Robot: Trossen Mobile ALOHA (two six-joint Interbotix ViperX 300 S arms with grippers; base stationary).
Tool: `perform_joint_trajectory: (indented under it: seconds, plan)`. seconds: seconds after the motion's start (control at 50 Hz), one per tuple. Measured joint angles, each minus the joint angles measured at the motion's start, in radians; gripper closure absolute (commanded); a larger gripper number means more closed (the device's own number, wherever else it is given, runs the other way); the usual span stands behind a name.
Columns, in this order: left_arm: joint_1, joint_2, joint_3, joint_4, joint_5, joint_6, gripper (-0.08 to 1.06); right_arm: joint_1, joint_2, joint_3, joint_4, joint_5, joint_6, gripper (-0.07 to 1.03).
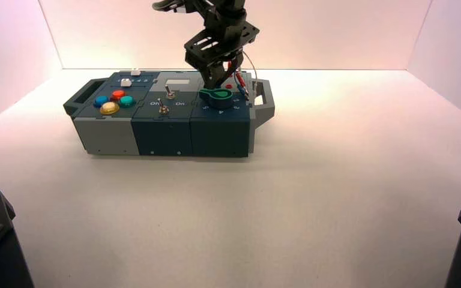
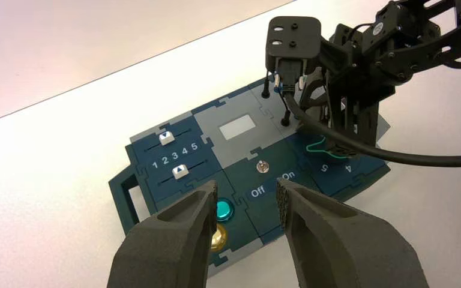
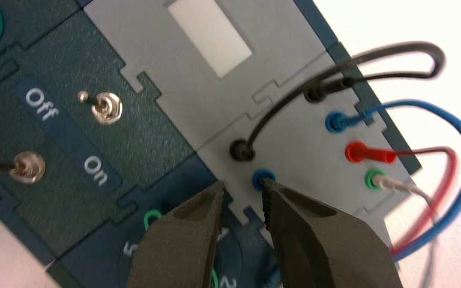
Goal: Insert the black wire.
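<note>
The black wire (image 3: 360, 60) arches off the grey socket panel (image 3: 300, 144) at the box's right end. One of its plugs stands in a black socket (image 3: 242, 150), the other in a farther black socket (image 3: 316, 93). My right gripper (image 3: 242, 186) hovers just short of the nearer plug, beside an empty blue socket (image 3: 263, 178). It is open and holds nothing. From above, the right gripper (image 1: 215, 84) hangs over the box's right part. My left gripper (image 2: 246, 189) is open and empty, held away from the box (image 2: 156, 180).
Blue (image 3: 456, 138), red (image 3: 408, 157) and white (image 3: 405, 187) wires loop off the same panel. Two toggle switches (image 3: 105, 108) stand by the Off/On lettering. A green knob (image 1: 219, 96), coloured buttons (image 1: 113, 102) and two sliders (image 2: 174, 156) also sit on the box.
</note>
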Motion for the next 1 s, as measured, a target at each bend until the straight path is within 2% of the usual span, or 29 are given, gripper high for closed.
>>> perform_joint_trajectory:
  seconds: [0.18, 0.38, 0.56, 0.86, 1.0]
  plan:
    - [0.0, 0.0, -0.002, 0.0, 0.002, -0.002, 0.44, 0.021, -0.041, -0.003, 0.018, 0.028, 0.002, 0.6]
    - [0.0, 0.0, 0.0, 0.0, 0.002, 0.0, 0.44, 0.089, -0.071, -0.015, 0.058, 0.051, 0.0, 0.6]
    - [0.0, 0.0, -0.002, 0.0, 0.0, 0.0, 0.44, 0.097, -0.1, -0.017, 0.087, 0.06, 0.0, 0.6]
    - [0.0, 0.0, 0.0, 0.0, 0.0, 0.0, 0.44, 0.092, -0.15, 0.021, 0.083, 0.086, 0.0, 0.6]
    - [0.0, 0.0, 0.0, 0.0, 0.0, -0.002, 0.44, 0.086, -0.166, 0.048, 0.046, 0.089, 0.0, 0.6]
